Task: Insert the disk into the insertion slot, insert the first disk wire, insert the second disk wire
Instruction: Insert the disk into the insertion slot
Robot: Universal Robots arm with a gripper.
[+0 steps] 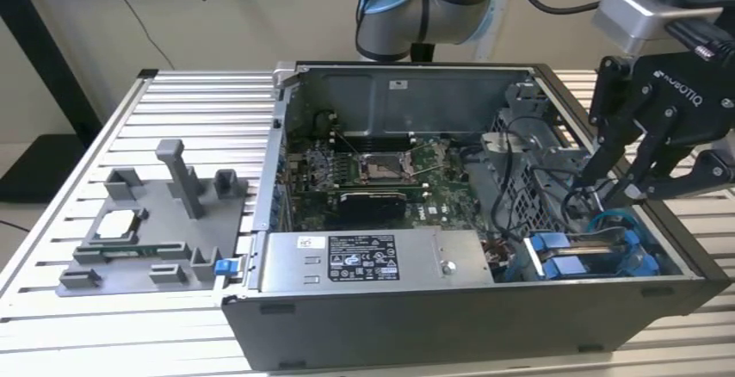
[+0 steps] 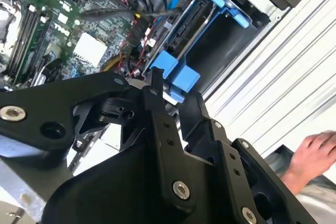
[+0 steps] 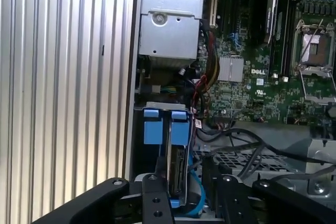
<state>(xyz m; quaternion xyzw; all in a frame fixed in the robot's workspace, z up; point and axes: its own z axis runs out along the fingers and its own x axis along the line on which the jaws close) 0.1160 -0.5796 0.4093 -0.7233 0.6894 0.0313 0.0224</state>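
Note:
The disk (image 3: pixel 177 167) stands on edge inside the insertion slot (image 3: pixel 137 153), its blue carrier tabs (image 3: pixel 152 129) at the end nearer the power supply. In the exterior view the disk (image 1: pixel 591 241) sits low in the case's near corner on the exterior view's right, inside the slot (image 1: pixel 649 261). My gripper (image 1: pixel 614 189) is above the case and the disk, open. A blue wire (image 3: pixel 197 195) curves beside the disk's far end, and a thin black wire (image 3: pixel 159 163) runs along it. The second wrist view has the gripper (image 2: pixel 173 87) just above the blue tabs (image 2: pixel 176 72).
A grey power-supply box (image 1: pixel 367 261) lies along the case's near wall. The motherboard (image 1: pixel 367 170) with loose cables fills the case floor. A grey fixture (image 1: pixel 150 222) with parts stands on the ribbed table (image 1: pixel 172 93). A person's hand (image 2: pixel 315 153) rests outside the case.

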